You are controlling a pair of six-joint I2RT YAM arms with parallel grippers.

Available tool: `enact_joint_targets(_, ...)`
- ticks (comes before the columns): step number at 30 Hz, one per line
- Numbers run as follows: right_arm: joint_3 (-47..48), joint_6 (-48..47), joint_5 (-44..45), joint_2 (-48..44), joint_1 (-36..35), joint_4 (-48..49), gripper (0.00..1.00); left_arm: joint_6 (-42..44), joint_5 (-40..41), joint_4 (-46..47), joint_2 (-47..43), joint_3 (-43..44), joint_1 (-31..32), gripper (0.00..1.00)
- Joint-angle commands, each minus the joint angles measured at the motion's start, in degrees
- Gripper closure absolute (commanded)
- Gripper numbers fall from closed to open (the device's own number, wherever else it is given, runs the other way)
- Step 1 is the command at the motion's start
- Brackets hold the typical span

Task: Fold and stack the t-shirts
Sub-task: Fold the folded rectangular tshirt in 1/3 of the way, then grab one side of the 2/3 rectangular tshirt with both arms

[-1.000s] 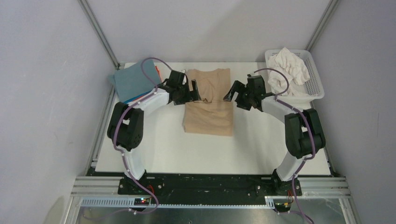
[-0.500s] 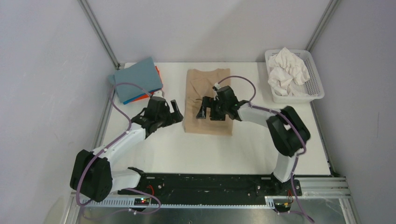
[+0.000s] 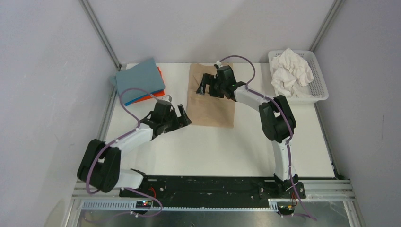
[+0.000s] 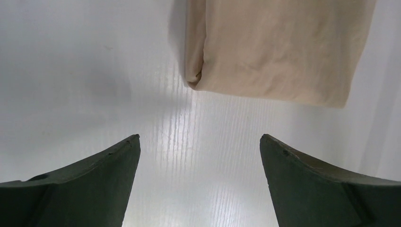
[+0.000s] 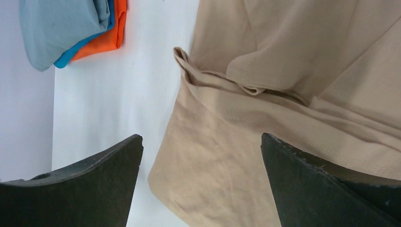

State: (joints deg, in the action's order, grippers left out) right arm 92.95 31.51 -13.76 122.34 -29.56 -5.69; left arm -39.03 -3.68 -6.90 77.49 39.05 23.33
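The right gripper (image 5: 201,136) held its jaws wide apart above the rumpled tan shirt (image 5: 265,142) on the white table (image 5: 142,85). A stack of shirts (image 5: 66,28), grey-blue over blue and orange, lay apart.

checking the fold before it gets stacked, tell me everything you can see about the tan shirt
The tan shirt looks like soft beige cotton knit, folded into a long rectangle lying flat on the white table, toward the far middle. Its near-left corner shows doubled layers; the far part is rumpled, with a hem ridge across it. The right gripper, open, is over its far-left part; the left gripper, open, sits just off its near-left edge. Neither visibly grips it.
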Motion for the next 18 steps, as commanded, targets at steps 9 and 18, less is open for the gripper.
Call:
enact_joint_targets(9, -22.52, -0.47, 4.15, -24.08, 0.74, -0.61, 0.01, -1.43, -2.05, 6.27, 14.19, 8.53, -0.24, 0.17)
enact_joint_targets(18, -45.47, 8.00, 9.16, -40.82, 5.20, -0.09, 0.01, -2.06, -4.05, 6.55, 22.80, 11.62, -0.24, 0.68)
